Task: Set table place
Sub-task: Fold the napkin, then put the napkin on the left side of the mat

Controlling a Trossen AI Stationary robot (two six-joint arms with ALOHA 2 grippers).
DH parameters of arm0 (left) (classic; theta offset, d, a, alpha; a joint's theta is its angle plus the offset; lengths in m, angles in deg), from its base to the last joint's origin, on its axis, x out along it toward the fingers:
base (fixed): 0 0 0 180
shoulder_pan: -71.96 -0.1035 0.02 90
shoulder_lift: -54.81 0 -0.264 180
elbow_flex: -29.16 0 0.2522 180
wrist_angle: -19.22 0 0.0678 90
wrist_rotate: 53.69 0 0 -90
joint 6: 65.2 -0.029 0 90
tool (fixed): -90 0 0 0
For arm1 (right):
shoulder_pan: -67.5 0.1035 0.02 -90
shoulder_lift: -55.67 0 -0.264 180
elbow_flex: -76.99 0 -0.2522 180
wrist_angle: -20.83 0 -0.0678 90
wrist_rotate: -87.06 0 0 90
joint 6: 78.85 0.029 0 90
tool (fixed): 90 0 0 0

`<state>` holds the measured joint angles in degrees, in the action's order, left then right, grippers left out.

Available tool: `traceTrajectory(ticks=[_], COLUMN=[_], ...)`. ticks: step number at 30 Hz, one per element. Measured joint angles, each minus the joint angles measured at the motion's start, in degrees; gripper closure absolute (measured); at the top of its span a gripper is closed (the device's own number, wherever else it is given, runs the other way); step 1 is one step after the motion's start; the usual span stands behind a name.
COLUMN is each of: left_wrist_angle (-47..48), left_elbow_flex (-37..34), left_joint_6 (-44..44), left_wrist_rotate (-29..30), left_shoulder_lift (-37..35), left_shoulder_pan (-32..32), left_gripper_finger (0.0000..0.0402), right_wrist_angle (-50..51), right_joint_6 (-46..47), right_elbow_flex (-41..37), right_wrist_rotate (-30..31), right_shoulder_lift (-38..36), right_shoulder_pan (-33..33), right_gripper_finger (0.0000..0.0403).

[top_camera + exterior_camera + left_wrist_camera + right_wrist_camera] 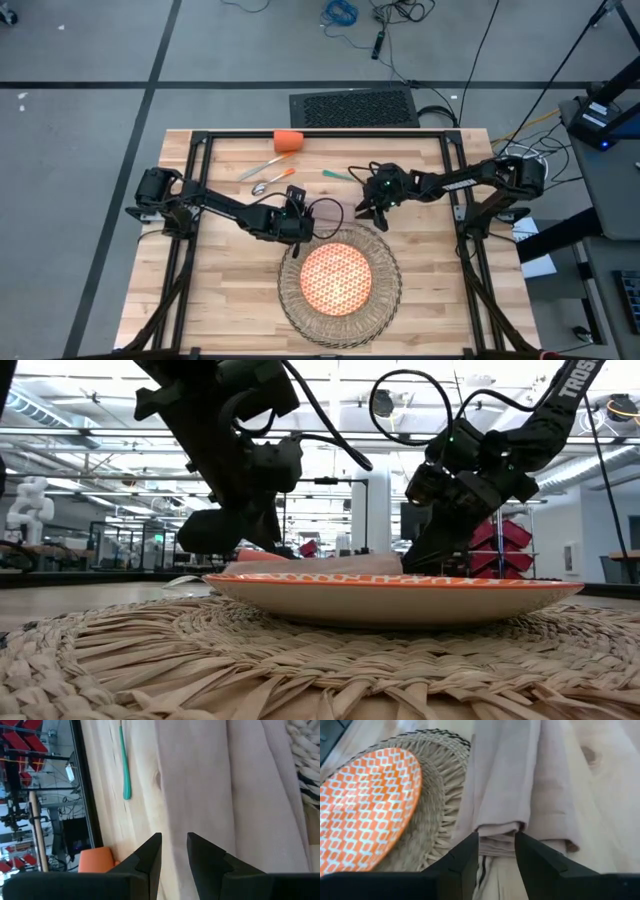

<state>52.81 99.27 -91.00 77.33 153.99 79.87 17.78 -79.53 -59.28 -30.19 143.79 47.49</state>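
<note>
A beige cloth napkin (510, 780) lies bunched on the table (230, 290), just beyond the woven placemat (385, 300) that carries the orange-patterned plate (335, 276). My left gripper (297, 222) is at the napkin's left end and my right gripper (368, 208) at its right end; both are part open. In the low view the napkin (330, 565) shows as a pale band behind the plate (400, 595), stretching between the two grippers. My left gripper (174, 845) has its two narrowly parted fingers over the napkin's left end (200, 815), slanting down from the table's left. The cloth runs on ahead along the table top. My right gripper (496, 842) has its two fingers parted just at a bunched fold of several layers at the napkin's right end (497, 831). It slants down from the table's right. The cloth beyond the fingers lies in long folds on the table beside the placemat's rim (445, 795).
At the table's far edge a small orange cup (287, 140) lies on its side. A green-handled fork (335, 174) lies far of the napkin, with an orange-handled knife (266, 167) and spoon (272, 184) to its left. Bare wood lies left and right of the placemat.
</note>
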Motion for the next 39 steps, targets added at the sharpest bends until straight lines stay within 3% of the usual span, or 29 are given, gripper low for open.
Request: traceTrajectory(ticks=[21, 36, 39], left_wrist_angle=[-3.0, 0.9, 2.7], left_elbow_flex=[0.0, 0.0, 0.0], left_joint_6=[0.2, 3.1, 4.1], left_wrist_rotate=[-1.5, -3.2, -3.2], left_shoulder_lift=[0.0, 0.0, 0.0], left_shoulder_pan=[0.0, 0.0, 0.0], left_gripper_finger=[0.0323, 0.0323, 0.0323], right_wrist_angle=[-7.2, 0.1, 0.0], right_joint_6=[-1.9, -1.7, -1.5], right_elbow_flex=[0.0, 0.0, 0.0], right_wrist_rotate=[1.8, 2.1, 5.4], right_shoulder_lift=[0.0, 0.0, 0.0], right_shoulder_pan=[2.8, 10.1, 11.5], right_gripper_finger=[0.0287, 0.0287, 0.0287])
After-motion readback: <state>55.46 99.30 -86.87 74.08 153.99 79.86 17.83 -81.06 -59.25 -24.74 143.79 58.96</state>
